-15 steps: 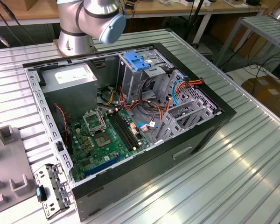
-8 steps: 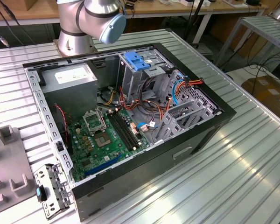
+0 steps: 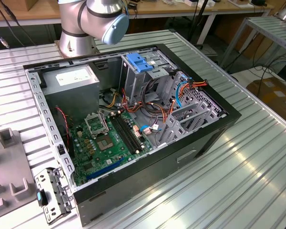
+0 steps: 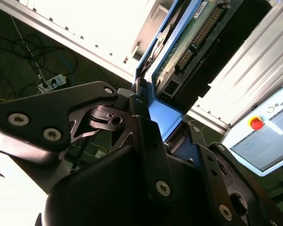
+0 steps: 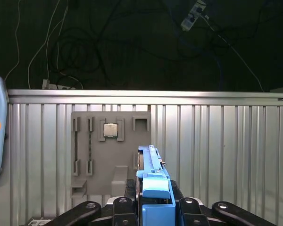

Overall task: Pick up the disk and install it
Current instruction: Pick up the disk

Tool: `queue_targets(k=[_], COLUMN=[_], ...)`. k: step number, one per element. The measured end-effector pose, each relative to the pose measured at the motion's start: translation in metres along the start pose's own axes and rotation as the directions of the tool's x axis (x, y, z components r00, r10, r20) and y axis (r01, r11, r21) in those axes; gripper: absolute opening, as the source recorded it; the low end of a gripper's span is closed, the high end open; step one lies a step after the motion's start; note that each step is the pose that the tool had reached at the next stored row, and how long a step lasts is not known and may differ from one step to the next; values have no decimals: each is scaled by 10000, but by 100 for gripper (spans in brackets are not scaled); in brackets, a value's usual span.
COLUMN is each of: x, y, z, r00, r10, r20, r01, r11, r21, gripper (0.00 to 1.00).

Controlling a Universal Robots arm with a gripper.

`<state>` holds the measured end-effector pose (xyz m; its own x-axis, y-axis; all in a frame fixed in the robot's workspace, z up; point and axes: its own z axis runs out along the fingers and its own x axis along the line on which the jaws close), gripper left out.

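- The black two-fingered gripper is seen clamped on the disk, a dark metal hard drive with blue plastic side rails, which is gripped from both sides.
- In the second wrist view the disk is shown with its green circuit-board underside exposed, and one blue rail runs down into the gripper.
- The disk is held clear of the ribbed aluminium table, so the pick-up is judged done and the carry towards installation to be the step in hand.
- Beyond the disk, a flat grey fixture plate lies on the table; a square silver processor chip is seated in one of its recesses, and the other slots appear unfilled.
- Farther off, in the exterior view, an open black tower computer case lies on its side. A green motherboard, a grey metal power supply box, bundled coloured cables and a grey drive cage topped by a blue ribbed latch are held in it.
- Installation is judged to call for the rails to be lined up squarely with a cage bay, with the cables kept clear.
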<state>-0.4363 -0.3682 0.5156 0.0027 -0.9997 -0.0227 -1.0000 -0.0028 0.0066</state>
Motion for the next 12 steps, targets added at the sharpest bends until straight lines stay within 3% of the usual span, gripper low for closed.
queue_targets(k=[6,12], x=[1,20], y=[-167,-241], z=[-1,-1], r00=[10000,10000], r10=[0,0], r20=[-1,-1], r01=[0,0], r11=[10000,10000], r21=[1,0], gripper=[37,37])
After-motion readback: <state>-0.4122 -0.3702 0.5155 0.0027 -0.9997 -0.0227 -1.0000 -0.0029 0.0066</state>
